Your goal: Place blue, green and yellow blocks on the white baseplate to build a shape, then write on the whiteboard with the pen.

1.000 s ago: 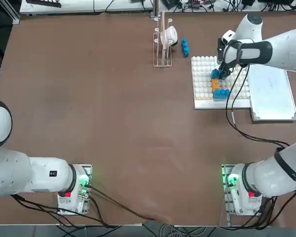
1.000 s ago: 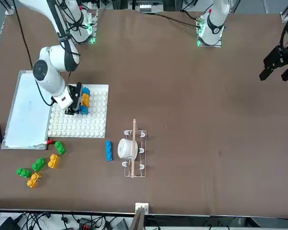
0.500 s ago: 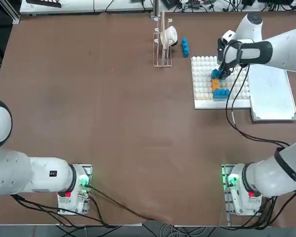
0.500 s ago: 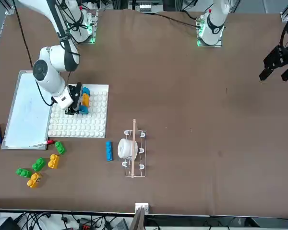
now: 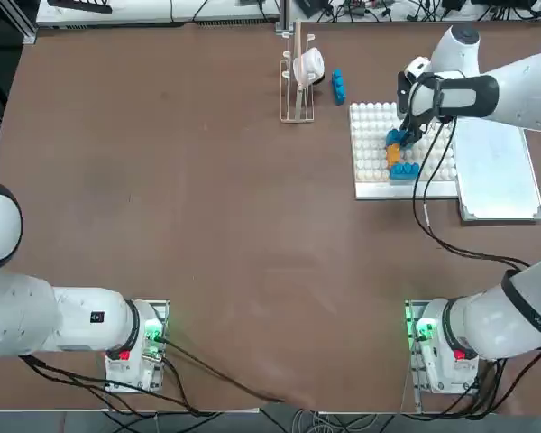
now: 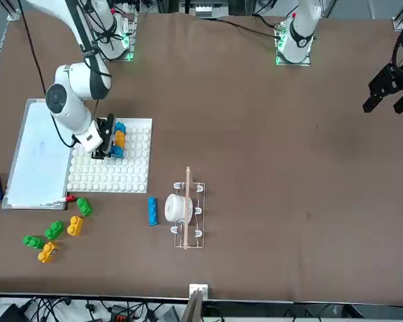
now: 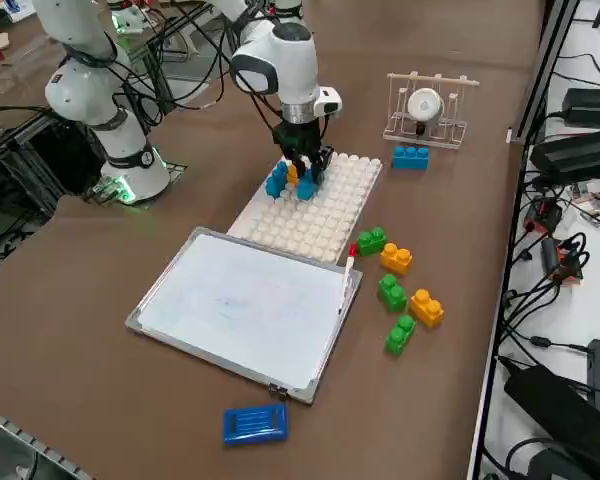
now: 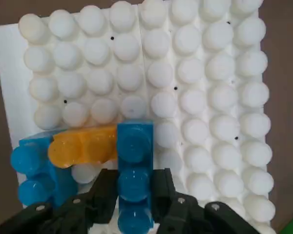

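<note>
1. The right arm (image 5: 487, 95) has smooth, glossy white rounded shells with dark bands at the joints.
2. Its base (image 5: 442, 347) is white on a metal plate, lit green with a red patch.
3. A black cable (image 5: 424, 194) loops from the wrist back along the arm.
4. The right gripper (image 8: 132, 204) has black, angular fingers (image 8: 103, 192) under a white wrist housing.
</note>
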`<state>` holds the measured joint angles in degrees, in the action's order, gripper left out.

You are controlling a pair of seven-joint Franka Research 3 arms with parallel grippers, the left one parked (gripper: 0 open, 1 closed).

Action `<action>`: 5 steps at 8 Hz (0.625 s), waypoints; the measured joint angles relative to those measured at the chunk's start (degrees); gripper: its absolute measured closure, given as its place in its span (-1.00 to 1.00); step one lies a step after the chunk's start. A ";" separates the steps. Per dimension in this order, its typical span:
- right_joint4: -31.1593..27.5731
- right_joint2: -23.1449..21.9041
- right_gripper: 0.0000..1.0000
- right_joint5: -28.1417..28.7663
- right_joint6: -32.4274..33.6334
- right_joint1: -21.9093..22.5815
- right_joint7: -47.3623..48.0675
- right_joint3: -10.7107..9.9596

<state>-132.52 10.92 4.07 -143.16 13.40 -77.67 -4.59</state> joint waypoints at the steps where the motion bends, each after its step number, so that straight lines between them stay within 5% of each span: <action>1: -0.05 -0.01 0.23 0.00 -0.01 0.01 -0.01 0.01; 5: -0.27 -0.03 0.23 0.00 -0.16 -0.06 -0.01 0.00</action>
<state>-132.79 10.89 4.07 -143.32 13.34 -77.68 -4.60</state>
